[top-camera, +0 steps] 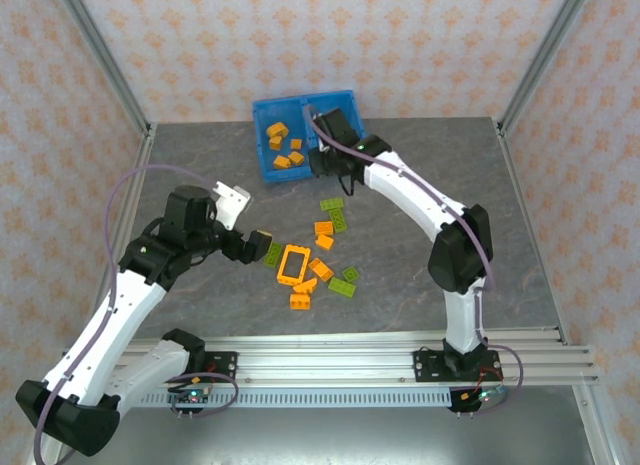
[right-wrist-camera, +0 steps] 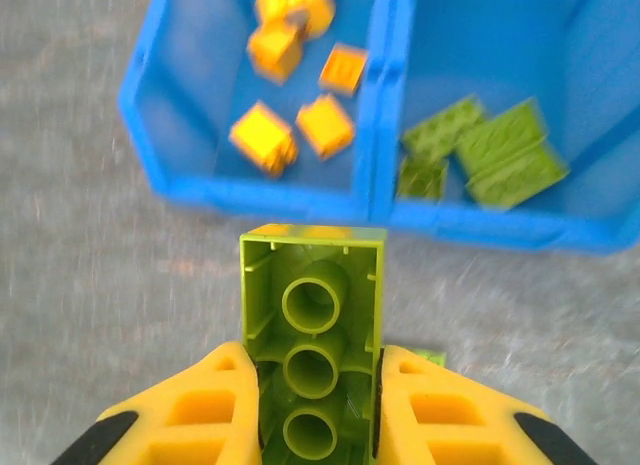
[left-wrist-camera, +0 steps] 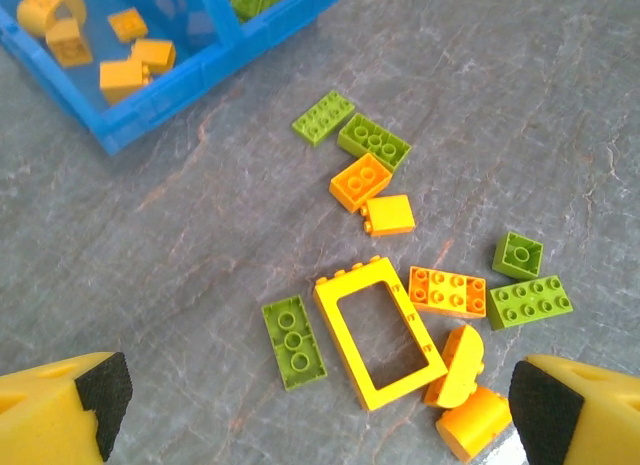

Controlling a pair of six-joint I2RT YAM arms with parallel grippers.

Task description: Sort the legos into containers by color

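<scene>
One lime green brick (right-wrist-camera: 312, 285) is being pinched between the fingers of the right gripper (right-wrist-camera: 312, 365), with its hollow underside facing the wrist camera. Its long axis is running straight out along the fingers toward the blue bin (right-wrist-camera: 270, 197) at the far edge of the desk (top-camera: 200, 185). The brick is being held just short of the bin's near wall. Its tip is pointing at the orange compartment (right-wrist-camera: 190, 75), close to the divider (right-wrist-camera: 385, 105). The green compartment (right-wrist-camera: 600, 95), where other lime pieces are lying, is sitting ahead and to the right in that view. The coming move is therefore probably calling for a forward reach with a rightward shift past the divider before release. The left gripper (top-camera: 255, 248) is hovering, spread wide, above the loose legos (left-wrist-camera: 385, 215) in the middle of the desk, nearest the orange frame (left-wrist-camera: 378, 332).
</scene>
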